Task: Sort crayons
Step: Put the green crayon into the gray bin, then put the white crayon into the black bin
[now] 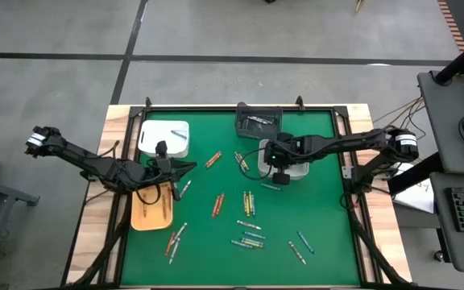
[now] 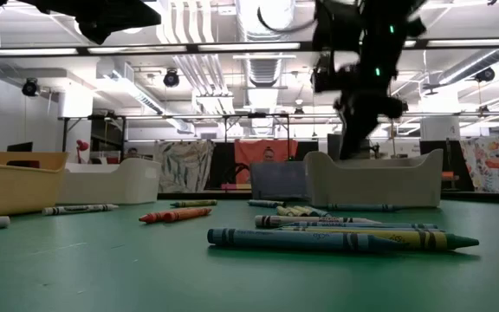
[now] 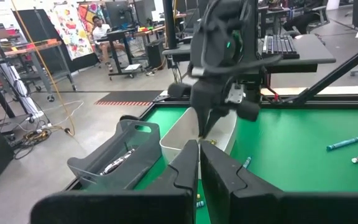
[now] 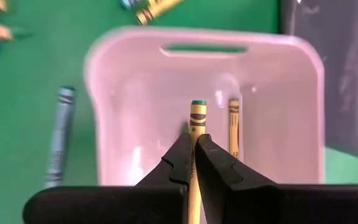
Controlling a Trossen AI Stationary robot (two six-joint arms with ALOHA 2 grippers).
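1. Right gripper [image 4: 194, 163] above the white bin [image 4: 114, 112], fingers pinched on a yellow crayon [image 4: 196, 124] pointing down into it.
2. Second yellow crayon [image 4: 233, 124] lying inside that bin.
3. Left gripper [image 1: 190, 167] near the yellow tray [image 1: 139, 216], fingers pressed together with nothing between them.
4. Loose crayons [image 1: 248, 199] scattered across the green mat [image 1: 321, 201], a blue one [image 4: 59, 140] just beside the white bin.
5. Grey bin [image 1: 258, 122] at the mat's far edge.
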